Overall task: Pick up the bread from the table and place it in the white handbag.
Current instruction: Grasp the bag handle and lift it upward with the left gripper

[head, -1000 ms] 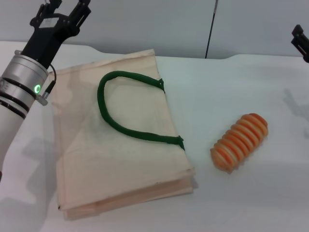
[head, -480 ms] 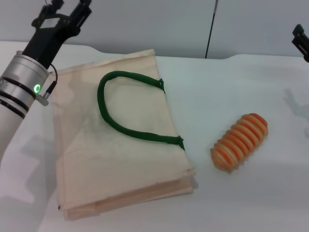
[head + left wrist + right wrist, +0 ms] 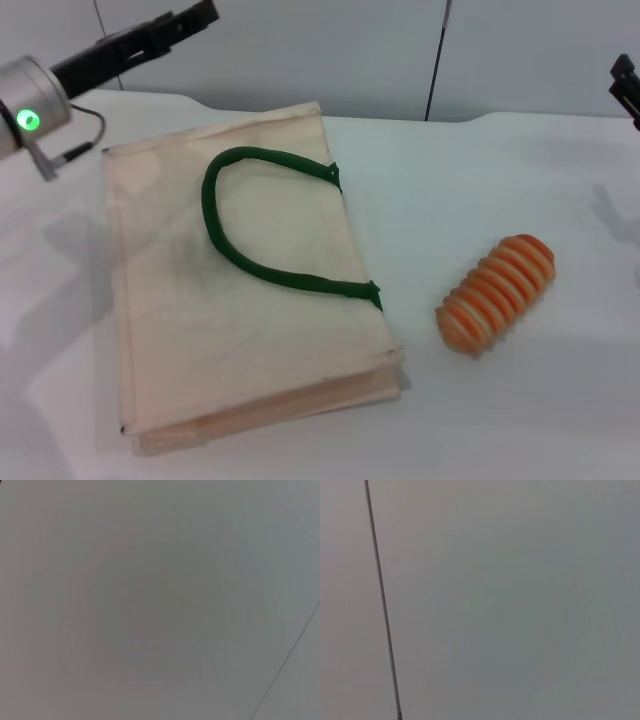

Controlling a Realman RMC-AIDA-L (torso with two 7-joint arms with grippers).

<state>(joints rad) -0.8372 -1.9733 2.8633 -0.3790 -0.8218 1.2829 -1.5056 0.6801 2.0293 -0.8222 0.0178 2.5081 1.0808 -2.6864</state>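
The bread (image 3: 496,294), an orange loaf with cream ridges, lies on the white table (image 3: 500,180) to the right of the white handbag (image 3: 240,290). The handbag lies flat with its dark green handle (image 3: 255,225) on top. My left gripper (image 3: 190,18) is raised at the top left, above and behind the bag's far left corner, pointing right. Only a dark edge of my right gripper (image 3: 626,88) shows at the right border, well above and behind the bread. Both wrist views show only plain grey wall.
A grey wall (image 3: 330,50) with a dark vertical seam (image 3: 436,60) stands behind the table's far edge. Bare tabletop lies between the bag and the bread and in front of them.
My left arm has turned, so its gripper now points right at the top left instead of upward. The bread, the bag and the right gripper have not moved.
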